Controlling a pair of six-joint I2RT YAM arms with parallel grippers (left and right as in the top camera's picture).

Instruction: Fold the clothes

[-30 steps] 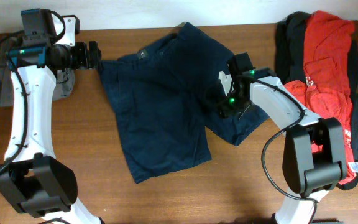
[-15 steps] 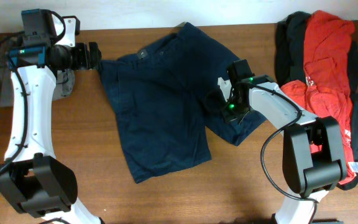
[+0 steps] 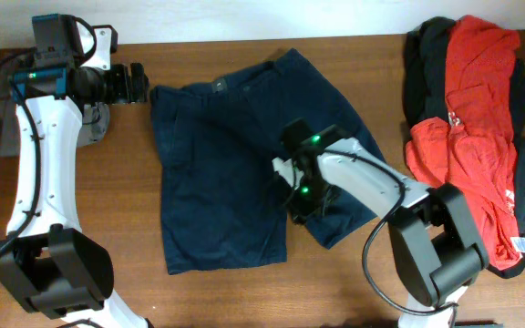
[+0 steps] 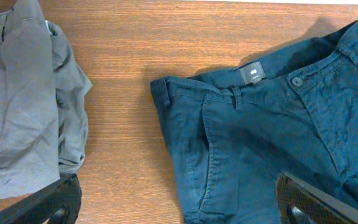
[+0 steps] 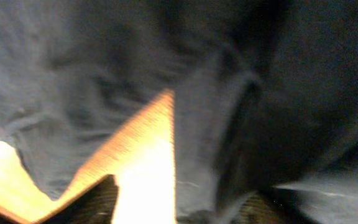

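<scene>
Counter [image 3: 126,191] has grey shorts [image 3: 3,137] bunched just beside the left pincer [image 3: 137,82], which gapes wide at the waistband corner of the navy shorts [image 3: 217,182]. The right pincer [image 3: 301,196] is down in the shorts' leg, grip too blurry to call, red T-shirt [image 3: 472,118] well off to its right.

Overhead: left arm [image 3: 36,164] has white shell links, black joints and a black cable running along the shell. A black box [image 3: 53,32] sits at its 12 o'clock end, with a teal collar [image 3: 42,80] just below. The left hand [image 3: 135,82] is black and blocky; in the wrist view its fingers [image 4: 58,202] are matte black and blunt.

The right arm [image 3: 372,178] has white links and bulky black joints. A thin black loop of cable [image 3: 372,260] hangs at 9 o'clock of its base. Two green lights [image 3: 315,139] glow near the black right hand [image 3: 301,205].
</scene>
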